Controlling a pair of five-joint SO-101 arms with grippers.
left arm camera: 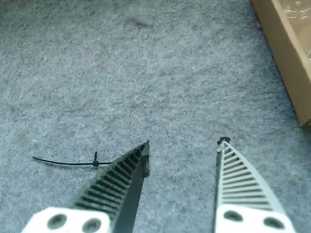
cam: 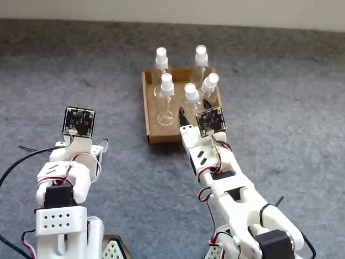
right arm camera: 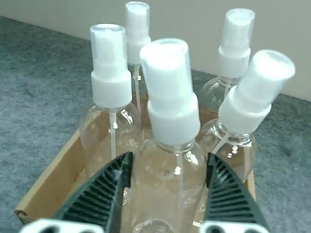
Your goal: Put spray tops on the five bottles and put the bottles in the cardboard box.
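Because the nearest bottle [right arm camera: 170, 145] stands straight ahead of your right gripper [right arm camera: 169, 160], between its two spread fingers, the coming move turns on that one line. The bottle is upright with its long axis vertical, and your approach axis crosses it near the shoulder of the glass. The jaws are open, one on each side of the body and very close to it; whether either one touches the glass cannot be made out.

Read this as a release or a last nudge rather than a pick. That bottle sits inside the cardboard box [right arm camera: 43, 191] with its spray top [right arm camera: 170, 92] on, and four more capped bottles stand beyond it, farther from the fingertips. One of them, the leaning bottle [right arm camera: 245, 121], is tilted and crowds close to the bottle between the jaws. If you back out, draw straight back along the gripper's own axis, so that neither finger sweeps sideways into a neighbour.

Your left gripper [left arm camera: 184, 144] is open and holds nothing. It hangs over bare carpet [left arm camera: 121, 73], with the box well off to one side of it and a black cable tie [left arm camera: 68, 163] lying near one fingertip. The right arm is plainly the nearer, so leave the left where it is.
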